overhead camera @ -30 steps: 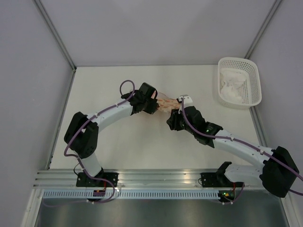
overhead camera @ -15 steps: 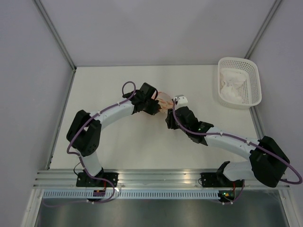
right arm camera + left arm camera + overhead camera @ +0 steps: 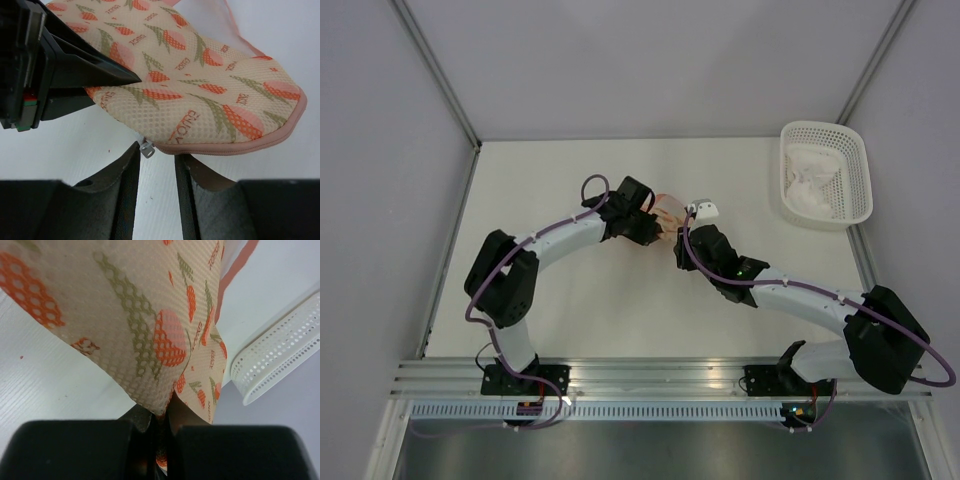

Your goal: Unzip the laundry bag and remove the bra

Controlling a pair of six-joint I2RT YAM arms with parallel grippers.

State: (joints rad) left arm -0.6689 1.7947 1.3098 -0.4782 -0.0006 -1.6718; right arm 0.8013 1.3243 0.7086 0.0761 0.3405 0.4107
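Cream mesh printed with orange-pink fruit, the laundry bag [image 3: 666,213] sits near the middle of the bench [image 3: 570,310], between the two arms' wrists. The left jaws are closed tight on one edge of it: in the left wrist view the fabric [image 3: 150,315] fans upward out of the pinch between the black fingers [image 3: 90,450]. The right jaws stand partly open with nothing clamped. Their fingers [image 3: 127,190] point at the bag's salmon-pink trim [image 3: 280,132], and the small metal zipper pull [image 3: 147,148] hangs from the seam just beyond the gap between the tips. The zipper along that edge looks closed. Well apart, at the bench's far right corner, a white lattice basket [image 3: 860,165] holds crumpled white cloth [image 3: 812,185].
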